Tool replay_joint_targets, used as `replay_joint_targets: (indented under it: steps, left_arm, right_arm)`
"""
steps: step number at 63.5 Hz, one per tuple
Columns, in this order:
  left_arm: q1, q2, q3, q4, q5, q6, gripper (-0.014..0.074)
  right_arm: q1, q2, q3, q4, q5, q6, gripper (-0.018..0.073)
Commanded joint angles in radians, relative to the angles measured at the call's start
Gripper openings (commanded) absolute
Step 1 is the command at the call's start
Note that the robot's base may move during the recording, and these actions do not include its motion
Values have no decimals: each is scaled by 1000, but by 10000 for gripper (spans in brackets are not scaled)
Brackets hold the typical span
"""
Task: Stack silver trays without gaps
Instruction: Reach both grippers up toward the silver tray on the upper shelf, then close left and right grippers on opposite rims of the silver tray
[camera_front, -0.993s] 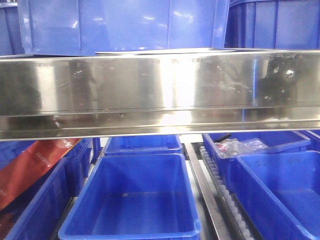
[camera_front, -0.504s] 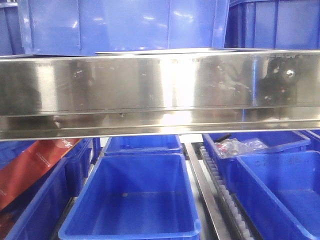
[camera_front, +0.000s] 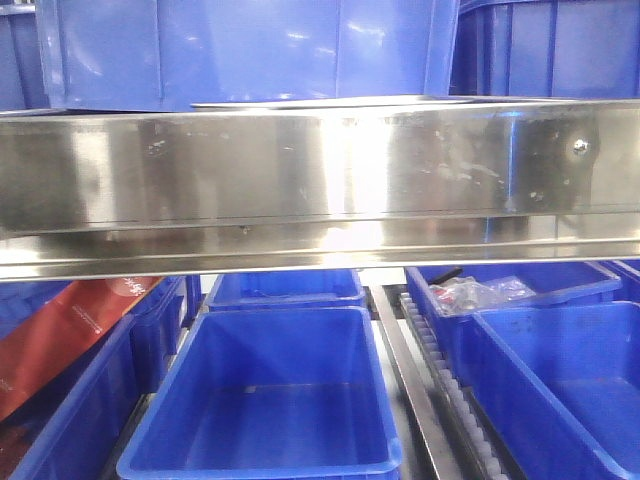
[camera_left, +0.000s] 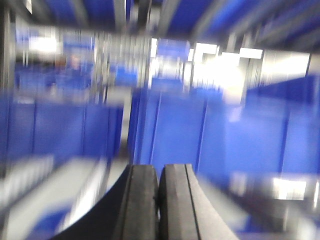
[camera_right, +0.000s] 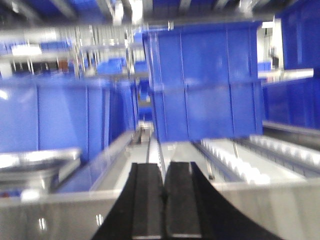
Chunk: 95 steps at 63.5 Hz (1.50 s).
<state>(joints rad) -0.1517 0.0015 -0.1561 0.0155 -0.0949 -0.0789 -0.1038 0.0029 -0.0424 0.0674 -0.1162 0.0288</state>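
Observation:
In the right wrist view a silver tray (camera_right: 35, 161) shows its rim at the left, blurred, behind a low steel wall (camera_right: 50, 215). My right gripper (camera_right: 164, 169) is shut with nothing between its black pads, to the right of that tray and above the wall. In the front view a thin silver edge (camera_front: 320, 101), possibly a tray rim, lies on top of a wide steel rail (camera_front: 320, 180). My left gripper (camera_left: 159, 171) is shut and empty, seen against blurred blue bins. Neither gripper shows in the front view.
Blue plastic bins (camera_front: 285, 390) stand below the steel rail, one holding bagged parts (camera_front: 480, 293), with a red box (camera_front: 60, 335) at the left. More blue bins (camera_front: 240, 50) sit above. Roller tracks (camera_right: 240, 160) and a tall blue bin (camera_right: 205, 80) lie ahead of the right gripper.
The dark reflection at the right end of the steel rail has shrunk and shifted. The bins and the rail have not moved.

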Motion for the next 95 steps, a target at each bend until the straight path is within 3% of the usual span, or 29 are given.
replay_joint_targets:
  steps: [1, 5, 15, 22, 40, 48, 57, 66, 80, 89, 95]
  left_arm:
    - [2, -1, -118, 36, 7, 1, -8]
    - [2, -1, -234, 102, 119, 1, -8]
    - [2, 104, -543, 149, 513, 17, -8]
    - [2, 231, -721, 147, 648, 79, -8]
    - [-1, 662, -1108, 142, 1029, 79, -17]
    - [-1, 845, -1254, 65, 1140, 71, -17]
    - [-1, 1038, -1347, -89, 1180, 71, -17]
    - [-30, 1194, -1380, -149, 1165, 71, -17]
    - [-193, 1404, -1382, -138, 1112, 57, -17]
    - [-312, 1534, -1408, -41, 1062, -74, -17]
    - [-372, 1621, -1484, 20, 1087, -153, -17]
  right_arm:
    - [-3, -3, -88, -1, -7, 9, -78]
    - [-3, -3, -186, -1, 49, 9, -78]
    - [-3, 28, -496, -1, 322, 9, -78]
    - [-3, 153, -714, -1, 568, 9, -78]
    - [-3, 605, -1283, 95, 1125, -29, -78]
    - [-3, 814, -1489, 120, 1320, -29, -78]
    - [-3, 987, -1587, 196, 1337, -50, -78]
    - [4, 1137, -1592, 224, 1337, -72, -78]
    - [133, 1355, -1592, 178, 1337, -78, -78]
    - [247, 1483, -1592, 82, 1312, -78, -78]
    - [290, 1561, -1592, 76, 1281, -78, -78]
